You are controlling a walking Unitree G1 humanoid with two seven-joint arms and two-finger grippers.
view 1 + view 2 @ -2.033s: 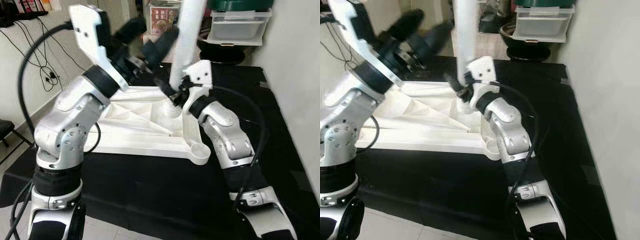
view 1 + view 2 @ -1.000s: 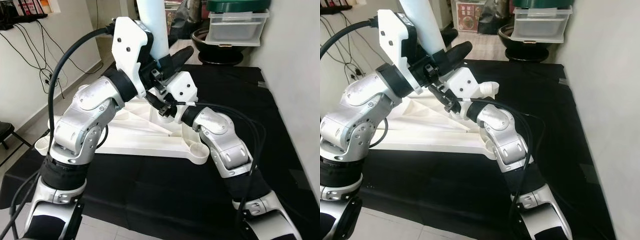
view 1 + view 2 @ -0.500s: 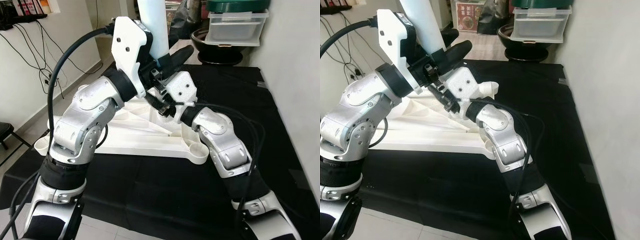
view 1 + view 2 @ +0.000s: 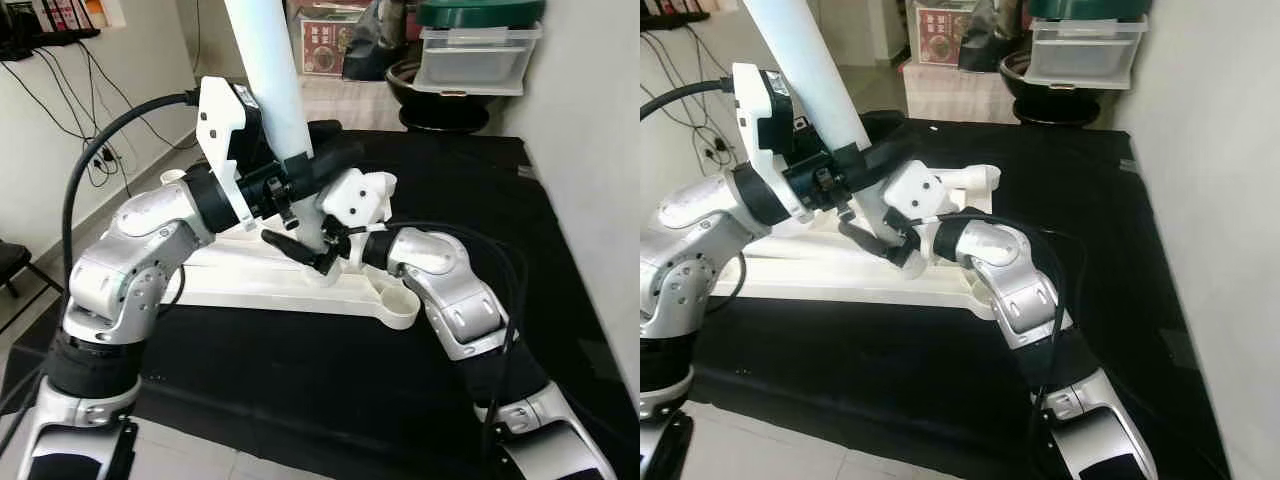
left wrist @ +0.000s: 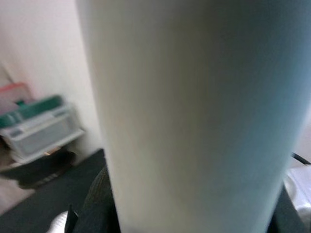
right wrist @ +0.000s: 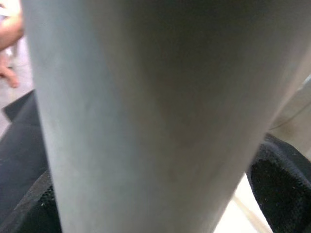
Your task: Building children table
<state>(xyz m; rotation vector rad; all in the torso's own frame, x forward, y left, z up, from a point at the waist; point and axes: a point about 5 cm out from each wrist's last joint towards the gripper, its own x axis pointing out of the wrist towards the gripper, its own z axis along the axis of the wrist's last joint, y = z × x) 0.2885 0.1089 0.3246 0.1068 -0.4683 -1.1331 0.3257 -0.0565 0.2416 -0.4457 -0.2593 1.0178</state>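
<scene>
A white tubular table leg [image 4: 265, 80] leans up and to the left, with its foot over the upturned white table top [image 4: 240, 285] on the black cloth. My left gripper [image 4: 308, 168] is shut around the leg at mid height. Just below it, near the leg's foot, my right gripper [image 4: 305, 252] is shut on the same leg. Seen close in both wrist views, the leg [image 5: 194, 111] [image 6: 146, 107] has black finger pads at either side of it. The leg's foot shows just below the right gripper's fingers.
A round corner socket [image 4: 400, 300] sits at the table top's near right corner. Clear bins with a green lid [image 4: 480, 50] and a dark pot [image 4: 440, 105] stand at the back. A wall [image 4: 590, 150] runs along the right; cables [image 4: 90, 140] hang at left.
Two seconds ago my left gripper was off the leg; it has since shut on it. The leg has tipped from near upright to leaning left, and both grippers have come lower.
</scene>
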